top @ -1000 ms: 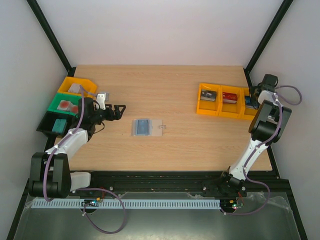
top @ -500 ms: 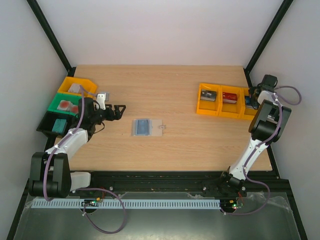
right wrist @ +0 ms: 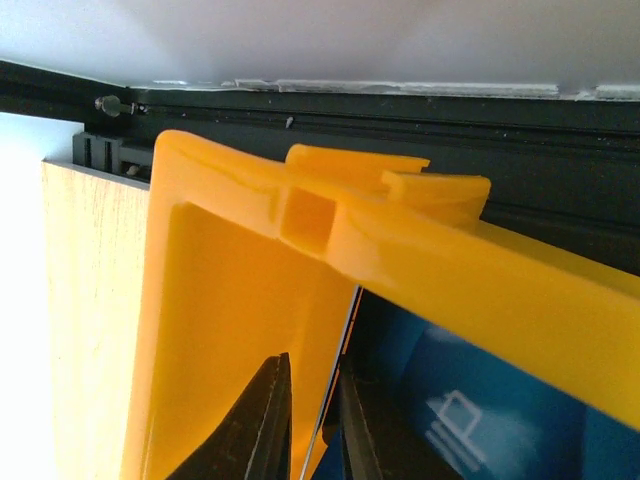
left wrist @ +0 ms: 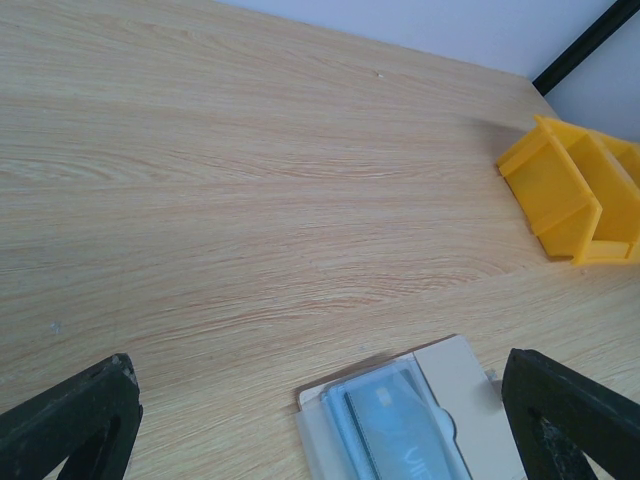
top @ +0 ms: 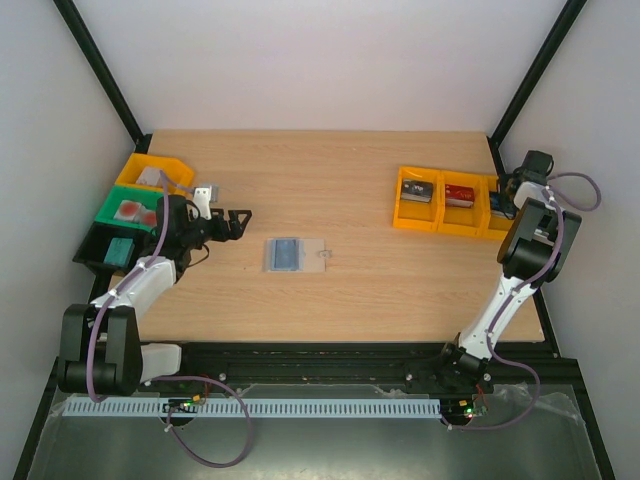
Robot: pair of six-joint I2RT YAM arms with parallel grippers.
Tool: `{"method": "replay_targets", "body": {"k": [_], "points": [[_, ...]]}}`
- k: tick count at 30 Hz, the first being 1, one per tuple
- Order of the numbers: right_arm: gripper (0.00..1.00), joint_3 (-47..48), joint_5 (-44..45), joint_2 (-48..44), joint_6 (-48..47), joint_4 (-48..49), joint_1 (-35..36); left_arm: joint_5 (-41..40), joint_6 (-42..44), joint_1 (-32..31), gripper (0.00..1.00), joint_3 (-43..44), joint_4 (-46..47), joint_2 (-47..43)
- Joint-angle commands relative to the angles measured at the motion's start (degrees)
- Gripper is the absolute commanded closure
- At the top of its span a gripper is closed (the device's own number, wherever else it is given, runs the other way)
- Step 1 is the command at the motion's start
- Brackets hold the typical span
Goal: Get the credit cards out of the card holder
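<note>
1. The only change I see is on the right. The right gripper (right wrist: 312,385) has drawn its fingers in to a narrow slit. Its tip is down inside the end yellow bin (right wrist: 230,300), at the right edge of the worktop (top: 350,180). From overhead the arm has barely shifted.
2. In the right wrist view a thin pale edge (right wrist: 335,370) runs through that slit. A blue item (right wrist: 470,400) with a white laptop mark lies deeper in the bin. I cannot tell whether the edge is pinched or merely lies between the fingers, nor whether it is a card.
3. The left gripper (top: 238,222) has not moved. Its fingers stand wide apart with nothing between them.
4. The card holder (top: 293,254) is also where it was. It lies open and flat, blue side up, left of the worktop's centre and about midway between the near and far edges. Its snap tab (top: 325,255) points toward the right edge.
5. The left wrist view shows what look like credit cards (left wrist: 405,440), pale blue-grey, tucked in its pocket.
6. The holder lies just ahead of the left gripper's open fingers, near but not touching. It is well apart from the right gripper, across the worktop.
7. My reading is that the task is unfinished, since something remains in the pocket. The right arm's business at the bin looks close to done. The left gripper is best placed to pin the holder for the next pull.
</note>
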Motion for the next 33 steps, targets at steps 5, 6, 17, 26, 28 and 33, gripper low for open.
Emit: {"method": "replay_targets", "body": {"k": [5,6,17,26,28,33], "points": [[0.85,-1.97,-0.88,2.17,0.84,-2.18,-0.45,0.17,0.97,0.35,0.00,0.20,0.99,0.49],[0.86,-2.03,-0.95,2.35,0.75,-2.30,-0.49,0.18,0.97,0.35,0.01,0.19,0.97,0.48],[0.98,1.05,0.03,-0.44,-0.61,-1.13,-0.49,0.17,1.09,0.40,0.01,0.03,0.76,0.09],[0.98,0.30,-0.66,-6.14,-0.72,2.90,-0.46,0.22,0.71,0.37,0.00,-0.83,1.95,-0.89],[0.98,-2.64,-0.95,-8.38,-0.59,4.53,-0.50,0.26,0.65,0.35,0.01,-1.13,2.00,-1.25],[0.98,-10.92,-0.28,-15.02,-1.56,8.37,-0.49,0.35,0.48,0.40,0.00,-1.85,2.30,-2.05]]}}
